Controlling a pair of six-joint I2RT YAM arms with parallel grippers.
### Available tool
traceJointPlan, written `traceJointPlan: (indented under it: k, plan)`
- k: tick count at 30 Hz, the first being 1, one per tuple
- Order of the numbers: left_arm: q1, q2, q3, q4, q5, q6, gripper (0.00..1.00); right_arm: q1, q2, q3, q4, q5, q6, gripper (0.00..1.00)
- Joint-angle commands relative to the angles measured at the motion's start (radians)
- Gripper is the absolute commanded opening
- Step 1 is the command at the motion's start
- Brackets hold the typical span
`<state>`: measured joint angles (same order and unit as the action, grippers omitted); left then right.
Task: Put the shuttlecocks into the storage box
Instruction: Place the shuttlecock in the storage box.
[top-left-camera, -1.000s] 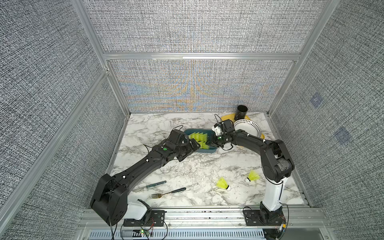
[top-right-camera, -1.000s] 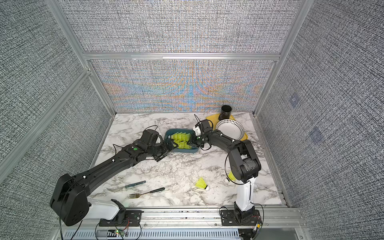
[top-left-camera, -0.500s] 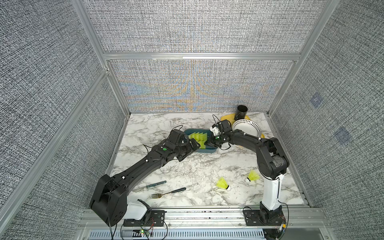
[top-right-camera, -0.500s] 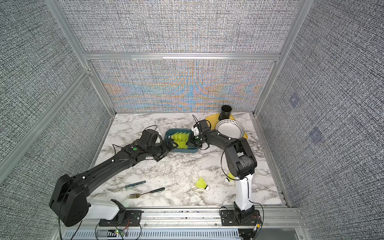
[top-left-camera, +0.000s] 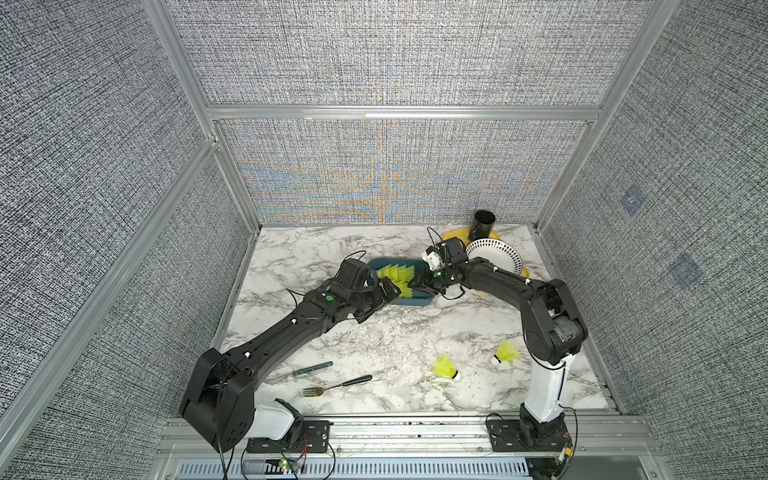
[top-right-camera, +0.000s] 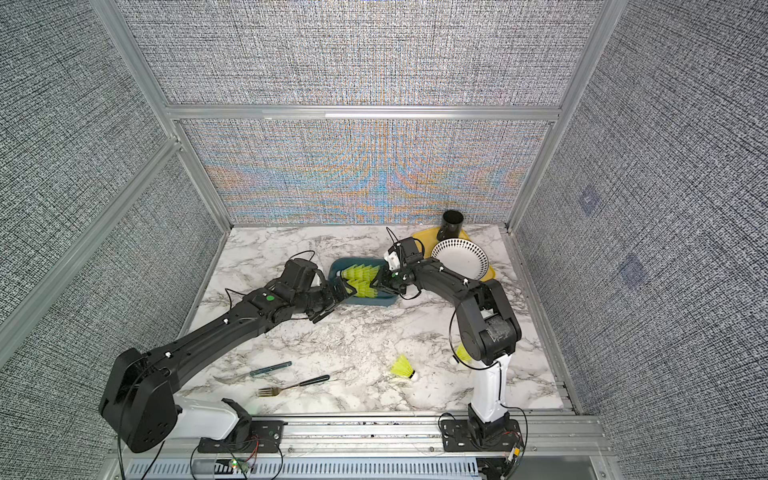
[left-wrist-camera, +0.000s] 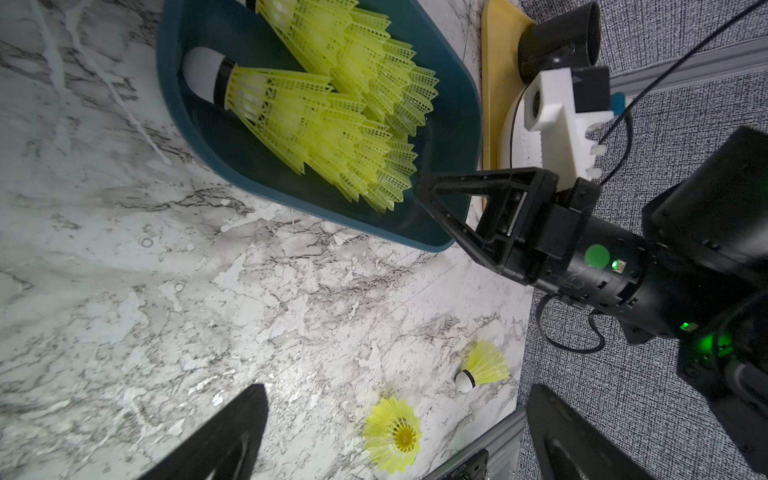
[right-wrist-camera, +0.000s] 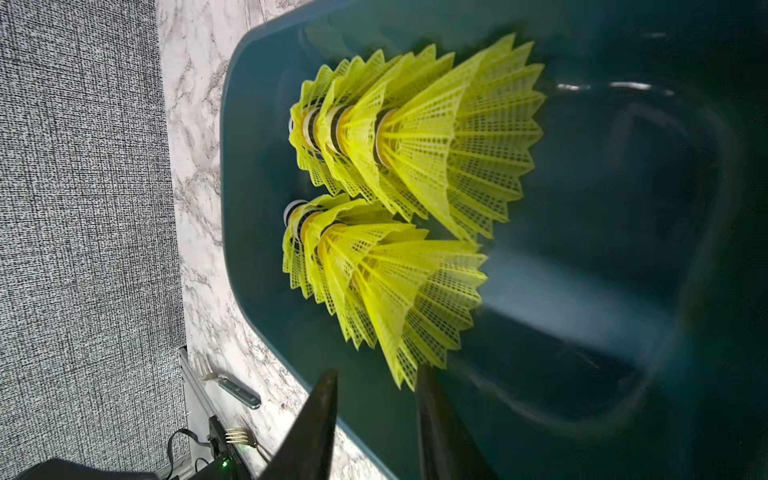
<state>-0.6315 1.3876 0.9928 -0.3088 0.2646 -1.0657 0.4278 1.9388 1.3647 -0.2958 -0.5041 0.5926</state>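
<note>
Shuttlecocks of neon yellow-green ribbed plastic (right-wrist-camera: 415, 137) lie nested in two rows inside the shallow dark teal rectangular plastic storage box (right-wrist-camera: 602, 208), their flared skirts facing the right end effector (right-wrist-camera: 376, 374). That end effector hovers over the box's end. Its two black fingers stand narrowly apart with nothing between them, one tip just beside the nearest skirt. The left end effector (top-left-camera: 377, 302) is spread wide and empty at the box's opposite side. Two more shuttlecocks (top-left-camera: 445, 368) (top-left-camera: 505, 353) lie on the white marble surface (top-left-camera: 374, 345) near the right arm's base, well apart from the box.
</note>
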Motion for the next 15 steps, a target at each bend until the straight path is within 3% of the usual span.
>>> traceJointPlan:
  k: [1,15]
  plan:
    - [0.001,-0.003,-0.007,0.005,0.004,0.013,1.0,0.001,-0.022,-0.001,-0.065,0.049,-0.025,0.36]
    - [-0.005,-0.009,0.003,-0.038,0.067,0.086,1.0,0.067,-0.222,0.008,-0.266,0.272,-0.147,0.37]
